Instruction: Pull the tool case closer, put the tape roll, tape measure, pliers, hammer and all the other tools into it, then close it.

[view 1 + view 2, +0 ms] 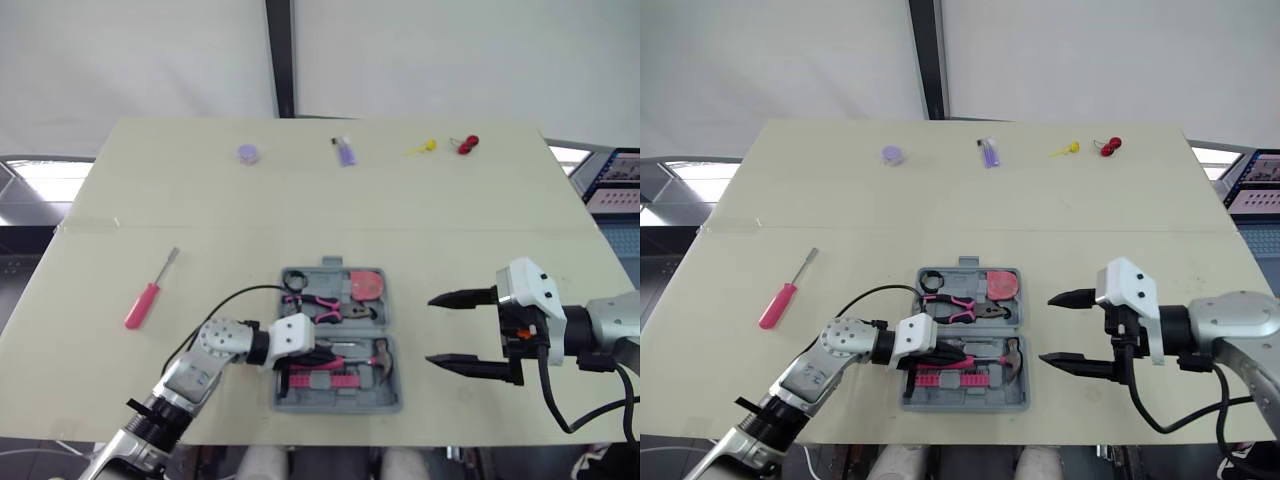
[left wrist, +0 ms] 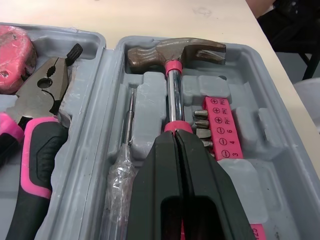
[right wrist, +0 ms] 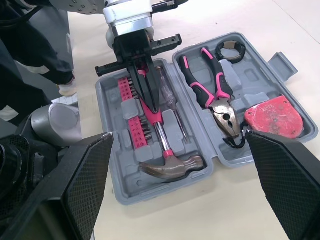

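**Hammer lying in the open case, right claw waiting beside it**

The tool case (image 1: 340,403) was seen lying open and flat on the table (image 1: 200,220), close to the robot's edge and near the middle. In its far half a black tape roll (image 3: 231,50), the pliers (image 3: 218,102) and a red tape measure (image 3: 274,116) were laid side by side. In the near half the hammer (image 2: 173,90) was set in its moulded slot, with a thin clear-handled screwdriver (image 2: 129,115) on one side and a pink strip of bits (image 2: 220,127) on the other.

The left gripper (image 2: 175,140) was reached into the near half, its fingers clenched together just over the hammer's handle. The right gripper (image 1: 432,330) was held just off the case's right side, above the table, with its fingers spread wide and nothing between them.

A pink screwdriver (image 1: 145,300) was left on the table well to the left of the case. Along the far edge, four small things were lined up: a purple disc (image 1: 248,153), a purple stick-like piece (image 1: 344,152), a yellow piece (image 1: 422,148) and a red piece (image 1: 467,144).
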{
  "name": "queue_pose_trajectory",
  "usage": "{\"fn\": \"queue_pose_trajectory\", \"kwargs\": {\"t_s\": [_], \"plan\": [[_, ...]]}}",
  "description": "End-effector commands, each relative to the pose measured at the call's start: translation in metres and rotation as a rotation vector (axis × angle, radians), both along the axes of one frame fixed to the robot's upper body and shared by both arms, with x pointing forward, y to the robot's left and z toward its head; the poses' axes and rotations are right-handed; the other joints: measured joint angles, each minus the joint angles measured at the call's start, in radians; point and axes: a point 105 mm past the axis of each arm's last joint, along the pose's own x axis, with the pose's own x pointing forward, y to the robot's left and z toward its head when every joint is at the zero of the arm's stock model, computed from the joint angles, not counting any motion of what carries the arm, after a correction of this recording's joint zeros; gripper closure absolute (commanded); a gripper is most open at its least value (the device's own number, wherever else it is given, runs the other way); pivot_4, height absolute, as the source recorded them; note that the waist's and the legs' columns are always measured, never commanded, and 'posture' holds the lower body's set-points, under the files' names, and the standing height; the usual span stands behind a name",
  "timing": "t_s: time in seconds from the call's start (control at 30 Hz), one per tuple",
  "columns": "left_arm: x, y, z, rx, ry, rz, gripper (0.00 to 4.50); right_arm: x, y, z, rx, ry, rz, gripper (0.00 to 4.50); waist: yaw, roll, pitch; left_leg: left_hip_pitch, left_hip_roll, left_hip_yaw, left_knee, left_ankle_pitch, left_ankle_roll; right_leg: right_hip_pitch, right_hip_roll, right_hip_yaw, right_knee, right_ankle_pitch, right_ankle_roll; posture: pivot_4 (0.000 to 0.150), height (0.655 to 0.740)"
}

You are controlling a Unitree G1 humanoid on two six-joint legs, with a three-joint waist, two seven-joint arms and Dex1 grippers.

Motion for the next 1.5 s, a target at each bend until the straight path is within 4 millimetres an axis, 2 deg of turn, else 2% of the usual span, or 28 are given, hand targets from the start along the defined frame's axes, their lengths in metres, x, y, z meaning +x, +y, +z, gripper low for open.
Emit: {"fn": "queue_pose_trajectory", "kwargs": {"t_s": [0.03, 0.33, 0.5, 0.6, 0.73, 1.0, 1.03, 1.1, 1.2, 1.33, 1.43, 1.5], "plan": [[-0.009, 0.010, -0.035, 0.156, 0.034, -0.017, 4.42, 0.001, -0.001, 0.008, -0.019, -0.043, 0.012, 0.00, 0.001, 0.000, -0.002, 0.001, 0.000, 0.000, 0.000, 0.000, 0.000, 0.001, 0.000, 0.000, 0.000, 0.000, 0.000, 0.150, 0.7400], [-0.013, 0.027, -0.068, 0.339, 0.007, -0.045, 4.42, 0.002, -0.003, 0.009, -0.031, -0.047, 0.009, 0.00, 0.004, 0.007, -0.014, 0.014, 0.000, 0.000, -0.002, -0.002, 0.002, 0.017, 0.000, 0.000, -0.006, 0.000, 0.000, 0.150, 0.7400], [-0.015, 0.026, -0.075, 0.360, 0.010, -0.052, 4.42, 0.003, -0.003, 0.010, -0.036, -0.048, 0.008, 0.00, 0.004, 0.008, -0.024, 0.015, 0.000, 0.000, -0.002, -0.002, 0.002, 0.018, 0.000, -0.001, -0.006, 0.000, 0.000, 0.150, 0.7400], [-0.014, 0.020, -0.070, 0.306, 0.021, -0.039, 4.42, 0.003, -0.004, 0.012, -0.038, -0.050, 0.007, 0.00, 0.005, 0.008, -0.026, 0.015, 0.000, -0.001, -0.002, -0.002, 0.002, 0.019, 0.000, -0.001, -0.006, 0.000, 0.000, 0.150, 0.7400], [-0.007, 0.014, -0.048, 0.197, 0.046, 0.003, 4.42, 0.005, -0.005, 0.011, -0.041, -0.055, 0.004, 0.00, 0.004, 0.008, -0.026, 0.015, 0.000, -0.001, -0.002, -0.002, 0.002, 0.019, 0.000, -0.001, -0.006, 0.000, 0.000, 0.150, 0.7400], [0.007, 0.005, 0.062, -0.217, 0.174, 0.105, 4.42, 0.017, -0.016, 0.004, -0.009, -0.048, -0.052, 0.00, -0.009, 0.007, -0.018, 0.011, 0.000, -0.001, -0.002, -0.003, 0.002, 0.014, 0.000, -0.001, -0.005, 0.000, 0.000, 0.150, 0.7400], [0.012, 0.008, 0.073, -0.244, 0.179, 0.137, 4.19, 0.020, -0.020, 0.002, -0.003, -0.046, -0.071, 0.00, -0.005, 0.007, -0.018, 0.010, 0.000, -0.001, -0.002, -0.003, 0.002, 0.014, 0.000, -0.001, -0.005, 0.000, 0.000, 0.150, 0.7400], [0.019, 0.019, 0.091, -0.278, 0.172, 0.202, 3.64, 0.026, -0.027, -0.001, 0.011, -0.040, -0.115, 0.00, -0.004, 0.006, -0.017, 0.010, 0.000, -0.001, -0.001, -0.003, 0.002, 0.014, 0.000, -0.001, -0.006, 0.000, 0.000, 0.150, 0.7400], [0.030, 0.041, 0.109, -0.305, 0.145, 0.310, 2.19, 0.035, -0.042, -0.007, 0.043, -0.039, -0.198, 0.00, -0.010, 0.006, -0.017, 0.011, 0.000, -0.001, -0.003, -0.003, 0.002, 0.014, 0.000, -0.001, -0.006, 0.000, 0.000, 0.150, 0.7400], [0.047, 0.103, 0.120, -0.267, 0.052, 0.549, 0.19, 0.050, -0.069, -0.013, 0.099, -0.049, -0.343, 0.00, -0.026, 0.005, -0.015, 0.011, 0.000, -0.001, -0.004, -0.003, 0.002, 0.013, 0.000, -0.001, -0.006, 0.000, 0.000, 0.150, 0.7400], [0.047, 0.176, 0.122, -0.209, 0.005, 0.796, 0.08, 0.054, -0.094, -0.019, 0.132, -0.031, -0.446, 0.00, -0.033, 0.008, -0.013, 0.011, 0.000, 0.000, -0.005, -0.003, 0.002, 0.012, 0.000, -0.001, -0.006, 0.000, 0.000, 0.150, 0.7400], [0.035, 0.216, 0.120, -0.156, -0.011, 0.927, 0.08, 0.055, -0.110, -0.024, 0.147, -0.026, -0.510, 0.00, -0.036, 0.009, -0.011, 0.011, 0.000, 0.001, -0.008, -0.003, 0.002, 0.010, 0.000, -0.001, -0.006, 0.000, 0.000, 0.150, 0.7400]]}}
